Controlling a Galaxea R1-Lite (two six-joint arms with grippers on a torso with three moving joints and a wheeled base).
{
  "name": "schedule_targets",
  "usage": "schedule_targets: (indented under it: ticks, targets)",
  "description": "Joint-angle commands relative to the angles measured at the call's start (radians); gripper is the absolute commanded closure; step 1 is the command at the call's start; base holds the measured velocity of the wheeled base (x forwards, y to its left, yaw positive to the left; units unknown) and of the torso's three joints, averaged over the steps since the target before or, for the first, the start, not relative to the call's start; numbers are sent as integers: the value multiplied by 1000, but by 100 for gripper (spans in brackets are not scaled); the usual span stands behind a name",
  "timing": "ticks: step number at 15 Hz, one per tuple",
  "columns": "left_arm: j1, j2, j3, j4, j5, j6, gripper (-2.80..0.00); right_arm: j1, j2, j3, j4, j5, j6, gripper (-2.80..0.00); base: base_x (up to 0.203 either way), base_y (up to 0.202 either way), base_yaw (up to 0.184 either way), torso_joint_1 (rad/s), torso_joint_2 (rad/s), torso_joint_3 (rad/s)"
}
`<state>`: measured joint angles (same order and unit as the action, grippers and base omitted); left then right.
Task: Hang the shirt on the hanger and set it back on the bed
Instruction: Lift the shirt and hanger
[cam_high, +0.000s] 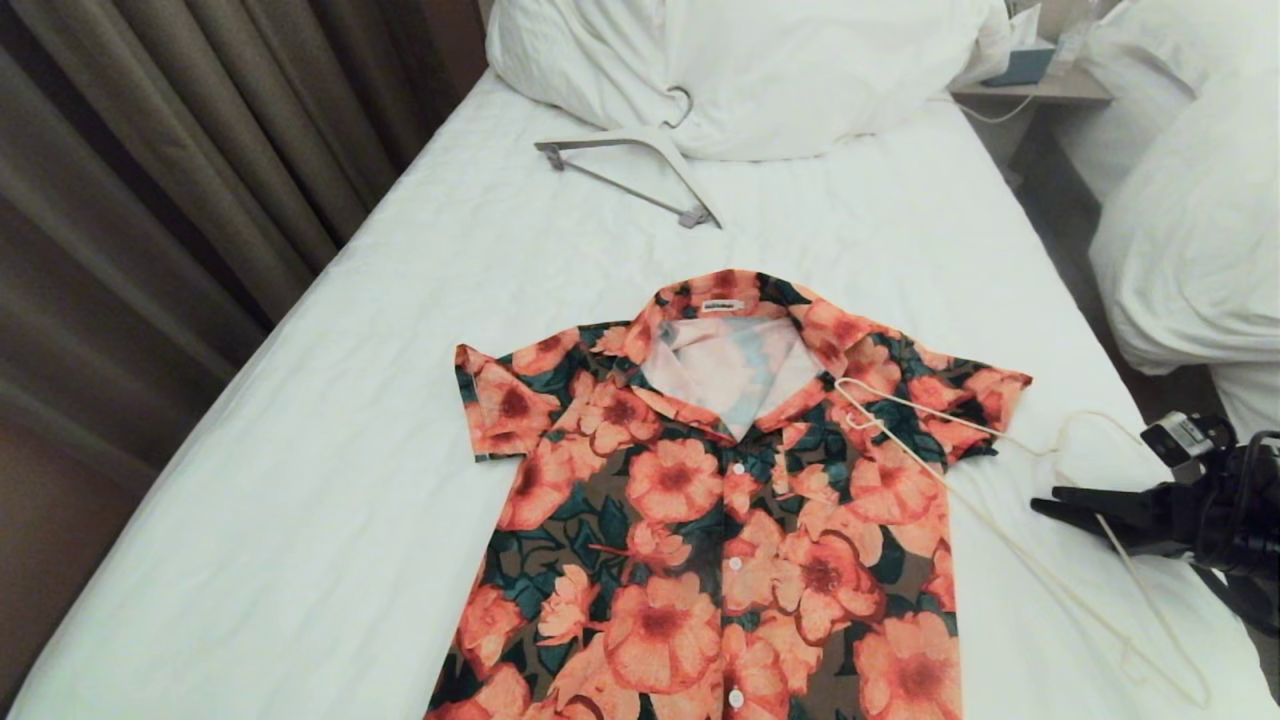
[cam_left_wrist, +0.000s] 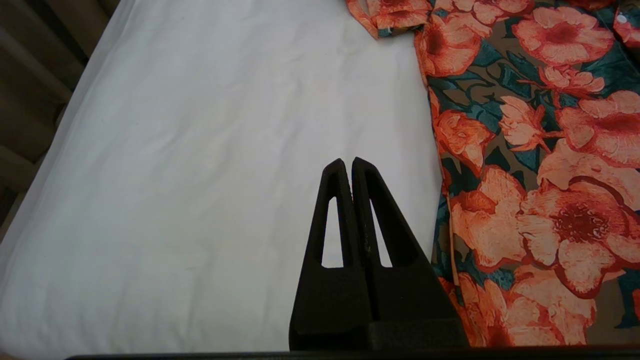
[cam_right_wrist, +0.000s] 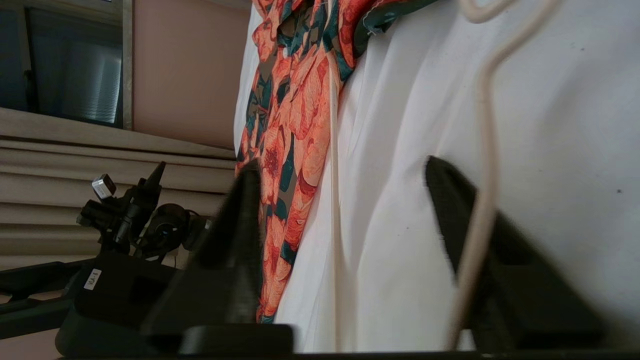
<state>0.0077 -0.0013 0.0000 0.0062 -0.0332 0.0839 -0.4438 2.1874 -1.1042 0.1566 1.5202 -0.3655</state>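
Note:
The floral shirt (cam_high: 700, 500) lies flat and face up on the white bed (cam_high: 350, 400), collar toward the pillow. The thin cream hanger (cam_high: 1000, 533) lies tilted across the shirt's right shoulder and out onto the sheet. My right gripper (cam_high: 1045, 508) rests low over the sheet at the right edge, pointing toward the shirt. In the right wrist view this gripper (cam_right_wrist: 341, 167) is open; one hanger (cam_right_wrist: 482, 150) wire crosses in front of one finger, another runs between the fingers beside the shirt (cam_right_wrist: 295, 110). My left gripper (cam_left_wrist: 347, 162) is shut over bare sheet (cam_left_wrist: 200, 150) next to the shirt (cam_left_wrist: 540, 150).
A thicker grey-white hanger (cam_high: 640, 150) lies near the big pillow (cam_high: 780, 70) at the head of the bed. Curtains (cam_high: 150, 200) hang along the left side. A second bed with a rumpled duvet (cam_high: 1190, 250) and a nightstand (cam_high: 1040, 85) stand to the right.

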Motion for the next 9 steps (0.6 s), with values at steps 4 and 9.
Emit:
schedule_targets:
  ticks: [4,9]
  targets:
    - [2,1,2,0,-1,0,0,-1,-6,0,-29,-4,-1,0,0,0,0,0,0,0]
    - [1,1,0,0,-1,0,0,16,-83,0,-138,-85,-1,0,0,0,0,0,0,0]
